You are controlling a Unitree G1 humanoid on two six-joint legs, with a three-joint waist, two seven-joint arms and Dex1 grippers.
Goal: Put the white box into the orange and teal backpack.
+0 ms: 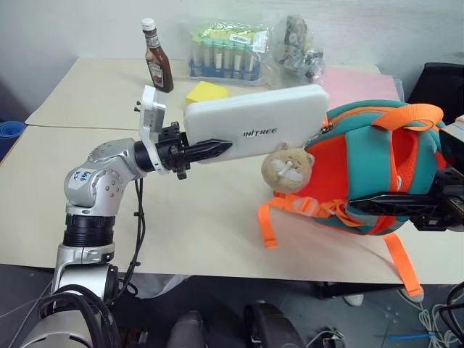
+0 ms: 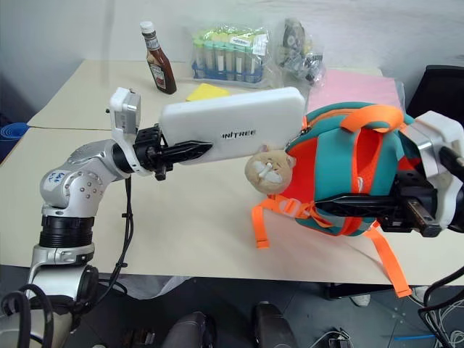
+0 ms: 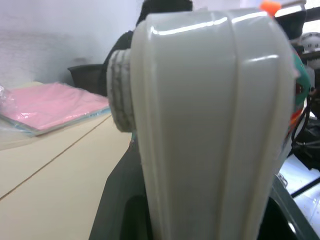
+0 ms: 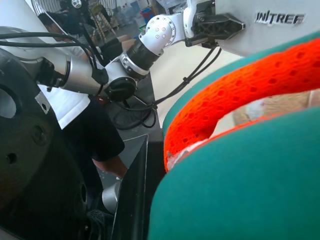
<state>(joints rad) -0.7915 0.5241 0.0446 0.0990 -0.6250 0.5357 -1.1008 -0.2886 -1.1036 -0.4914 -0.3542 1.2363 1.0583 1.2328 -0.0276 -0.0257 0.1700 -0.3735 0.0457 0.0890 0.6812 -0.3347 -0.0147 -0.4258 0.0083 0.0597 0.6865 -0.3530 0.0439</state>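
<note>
where beige table ends, white wall rises behind.

- white box: its far end is in plain view at the left edge of the orange and teal backpack; it is not inside the opening.
- left gripper: one finger shows against the box face, the other is hidden behind the box.
- right gripper: fingertips run into the backpack fabric, contact point is hidden; its body is cut off by the picture edge in the left eye view.
- left wrist view: box surface blocks most of the backpack; a sliver of teal and orange shows past it.
- Bottle behind the box: label too small to read.
- Bagged items beside the bottle: contents unclear.
</note>
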